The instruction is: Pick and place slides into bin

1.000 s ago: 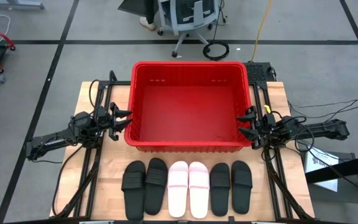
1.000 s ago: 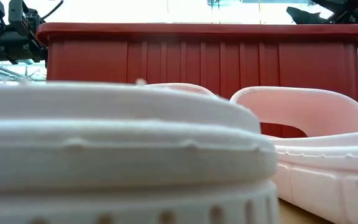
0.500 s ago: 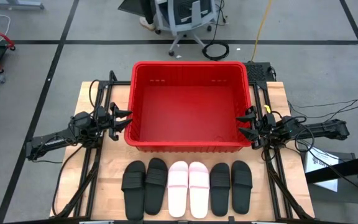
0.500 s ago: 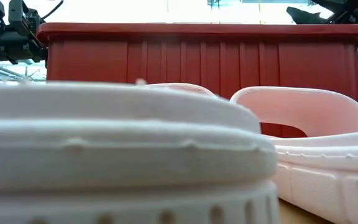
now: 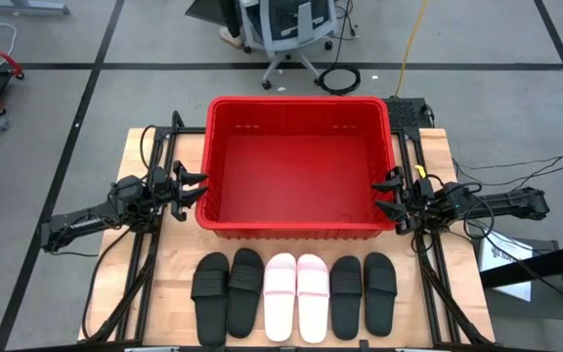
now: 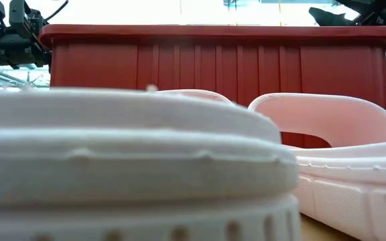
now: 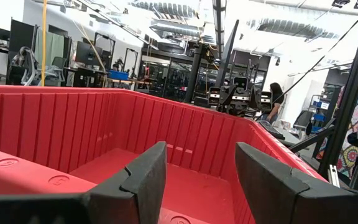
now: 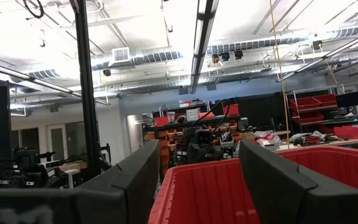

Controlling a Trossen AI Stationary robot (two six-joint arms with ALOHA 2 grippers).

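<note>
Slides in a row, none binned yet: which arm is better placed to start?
Neither clearly. The left end effector and right end effector sit open beside the bin. The six slides lie centred between them, so each suits its own side.

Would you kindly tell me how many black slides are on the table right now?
4. Two black slides lie left of the pink pair and two right of it, in front of the bin. None looks hidden.
</note>
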